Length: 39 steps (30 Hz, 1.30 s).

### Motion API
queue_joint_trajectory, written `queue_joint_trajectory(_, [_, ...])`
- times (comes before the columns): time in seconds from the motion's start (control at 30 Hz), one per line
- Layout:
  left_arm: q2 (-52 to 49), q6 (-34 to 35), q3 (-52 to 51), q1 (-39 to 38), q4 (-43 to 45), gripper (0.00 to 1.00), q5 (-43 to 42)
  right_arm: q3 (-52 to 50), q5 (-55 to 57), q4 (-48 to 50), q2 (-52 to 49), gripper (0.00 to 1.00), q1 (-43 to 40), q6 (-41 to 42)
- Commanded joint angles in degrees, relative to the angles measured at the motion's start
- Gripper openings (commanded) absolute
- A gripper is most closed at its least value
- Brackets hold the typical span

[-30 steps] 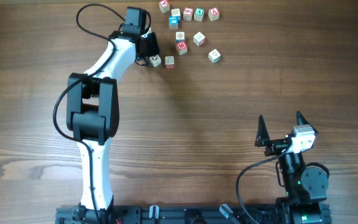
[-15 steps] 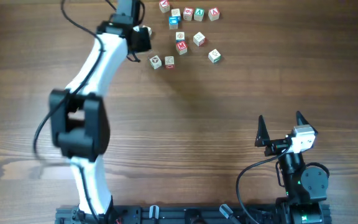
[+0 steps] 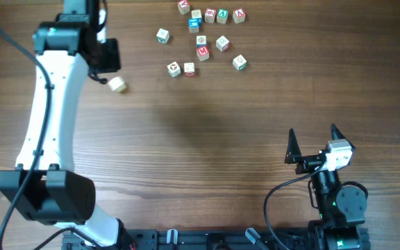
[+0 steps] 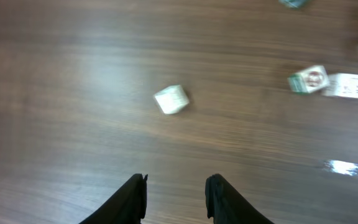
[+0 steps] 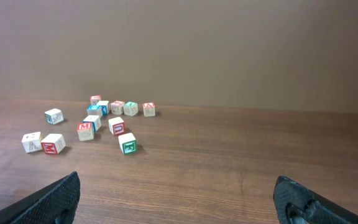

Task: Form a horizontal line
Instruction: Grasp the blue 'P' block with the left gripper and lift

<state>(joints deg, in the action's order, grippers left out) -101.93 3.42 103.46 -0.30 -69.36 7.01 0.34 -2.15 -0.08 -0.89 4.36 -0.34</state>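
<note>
No row of three touching cubes shows. Two pale letter cubes sit side by side, a plain one (image 3: 174,69) and a red-marked one (image 3: 189,69); both also show in the left wrist view (image 4: 307,80) and the right wrist view (image 5: 42,143). A single pale cube (image 3: 117,85) lies apart to their left, ahead of my left gripper in its wrist view (image 4: 171,99). My left gripper (image 3: 106,66) (image 4: 176,182) is open and empty, just up-left of that cube. My right gripper (image 3: 313,133) (image 5: 176,183) is open and empty at the lower right.
Several loose letter cubes with red, blue and green faces lie at the top centre (image 3: 210,14) (image 5: 117,107). One more cube (image 3: 162,35) sits alone left of them. The left arm (image 3: 47,118) stretches along the table's left side.
My left arm has swung left, away from the cube cluster. The lone cube at the top and the pale cube at the left now lie uncovered. The right arm has not moved.
</note>
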Motion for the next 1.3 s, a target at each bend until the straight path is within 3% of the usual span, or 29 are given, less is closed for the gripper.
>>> queue_joint_trajectory(0.0, [-0.9, -1.1, -0.5, 5.1, 0.8, 0.42, -9.1, 0.0, -0.9, 0.1, 0.5, 1.0, 0.1, -0.8])
queue_joint_trajectory(0.1, [-2.3, -1.0, -0.5, 6.5, 3.5, 0.53, -11.8, 0.0, -0.9, 0.1, 0.5, 1.0, 0.1, -0.8])
queue_joint_trajectory(0.2, [-5.4, -1.0, -0.5, 6.5, 4.3, 0.99, -11.9, 0.0, -0.9, 0.1, 0.5, 1.0, 0.1, -0.7])
queue_joint_trajectory(0.3, [-8.7, -0.5, -0.5, 6.4, 2.5, 1.0, -11.6, 0.0, -0.9, 0.1, 0.5, 1.0, 0.1, -0.8])
queue_joint_trajectory(0.43, [-12.9, 10.4, -0.5, 7.4, 2.7, 1.0, -0.6, 0.0, -0.9, 0.1, 0.5, 1.0, 0.1, -0.8])
queue_joint_trajectory(0.5, [-14.2, 11.4, -0.5, 8.6, 4.2, 1.0, 0.4, 0.0, -0.9, 0.1, 0.5, 1.0, 0.1, -0.7])
queue_joint_trajectory(0.73, [-20.3, -3.8, -0.5, 10.1, 10.2, 1.0, 0.6, 0.0, -0.9, 0.1, 0.5, 1.0, 0.1, -0.8])
queue_joint_trajectory(0.77, [-21.2, -5.2, -0.5, 10.4, 10.0, 0.96, 2.1, 0.0, -0.9, 0.1, 0.5, 1.0, 0.1, -0.8])
queue_joint_trajectory(0.87, [-22.5, -5.1, -0.5, 11.7, 10.6, 0.95, 5.3, 0.0, -0.9, 0.1, 0.5, 1.0, 0.1, -0.8])
queue_joint_trajectory(1.07, [-23.1, -4.8, -0.5, 16.6, 13.4, 1.0, 2.4, 0.0, -0.9, 0.1, 0.5, 1.0, 0.1, -0.8])
queue_joint_trajectory(1.27, [-26.1, -12.5, -0.5, 20.4, 14.8, 1.0, -13.5, 0.0, -0.9, 0.1, 0.5, 1.0, 0.1, -0.8])
